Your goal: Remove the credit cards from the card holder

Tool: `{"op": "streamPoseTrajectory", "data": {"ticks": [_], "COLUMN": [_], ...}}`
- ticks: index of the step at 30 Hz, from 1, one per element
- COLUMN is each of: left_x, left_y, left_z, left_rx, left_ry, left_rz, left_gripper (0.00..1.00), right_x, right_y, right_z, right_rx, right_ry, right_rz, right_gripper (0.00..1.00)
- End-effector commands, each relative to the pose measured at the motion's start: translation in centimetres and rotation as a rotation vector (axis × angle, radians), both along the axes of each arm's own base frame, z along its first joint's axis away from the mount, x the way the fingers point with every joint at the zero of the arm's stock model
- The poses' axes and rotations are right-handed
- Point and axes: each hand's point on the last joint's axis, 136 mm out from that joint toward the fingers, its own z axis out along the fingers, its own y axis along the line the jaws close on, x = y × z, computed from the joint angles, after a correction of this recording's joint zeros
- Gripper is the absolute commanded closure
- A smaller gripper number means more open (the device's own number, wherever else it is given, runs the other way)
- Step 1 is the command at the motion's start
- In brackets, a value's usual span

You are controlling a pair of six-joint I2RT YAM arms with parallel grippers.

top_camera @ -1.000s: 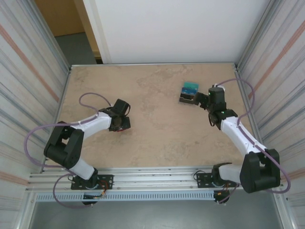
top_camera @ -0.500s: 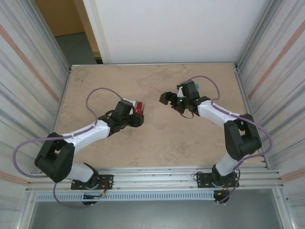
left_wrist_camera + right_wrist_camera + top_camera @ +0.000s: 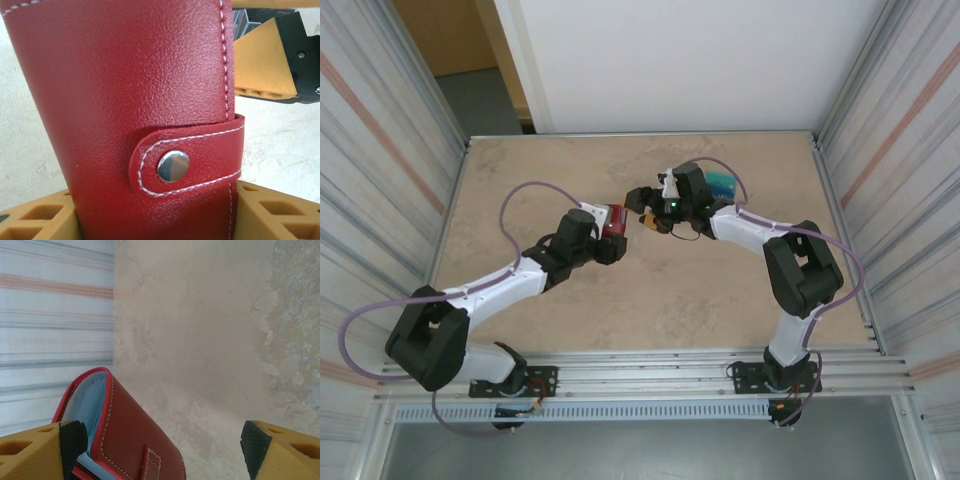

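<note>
The red card holder (image 3: 613, 222) is held up near the table's middle, with my left gripper (image 3: 607, 238) shut on it. In the left wrist view the card holder (image 3: 125, 100) shows its strap snapped closed (image 3: 173, 166), and my left gripper (image 3: 150, 217) clamps its lower part. My right gripper (image 3: 643, 207) is open right beside the holder. In the right wrist view the card holder (image 3: 130, 440) lies just beyond the left fingertip of my right gripper (image 3: 160, 450), its pale blue pockets (image 3: 92, 402) near the left pad. A teal pile of credit cards (image 3: 720, 183) lies behind the right arm.
Striped metal walls (image 3: 380, 150) close in both sides and a white panel (image 3: 680, 60) stands at the back. The beige tabletop (image 3: 700, 290) stretches in front of both grippers. Cables (image 3: 510, 205) loop above each arm.
My right arm swung left from the teal card pile to the card holder, its jaws narrowing slightly. My left arm reached out toward the middle, carrying the holder.
</note>
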Motion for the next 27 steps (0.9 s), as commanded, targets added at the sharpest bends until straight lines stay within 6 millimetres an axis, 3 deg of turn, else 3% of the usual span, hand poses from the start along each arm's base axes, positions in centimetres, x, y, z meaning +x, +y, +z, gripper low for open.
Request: {"op": "streamPoseTrajectory", "data": {"ticks": [1, 8, 13, 17, 22, 27], "left_x": [-0.1, 0.0, 0.0, -0.1, -0.3, -0.5], "left_y": [-1.6, -1.7, -1.8, -1.9, -2.0, -1.9], "left_z": [2.4, 2.9, 3.0, 3.4, 4.0, 4.2], "left_rx": [-0.064, -0.073, -0.071, -0.083, -0.095, -0.104], "left_ry": [-0.076, -0.098, -0.101, -0.109, -0.123, -0.129], "left_rz": [-0.065, -0.07, -0.075, -0.084, -0.095, -0.101], "left_gripper": [0.36, 0.38, 0.38, 0.37, 0.37, 0.33], "right_x": [-0.5, -1.0, -1.8, -2.1, -2.2, -2.2], "right_y": [0.6, -2.1, -1.2, 0.0, 1.2, 1.4], "right_z": [1.9, 4.0, 4.7, 3.8, 3.2, 3.5], "right_rx": [0.03, -0.043, -0.065, -0.077, -0.057, -0.047], "right_ry": [-0.04, -0.131, -0.16, -0.139, -0.122, -0.132], "right_rz": [-0.008, -0.103, -0.068, -0.031, -0.004, 0.008], "right_gripper": [0.15, 0.15, 0.14, 0.16, 0.29, 0.54]}}
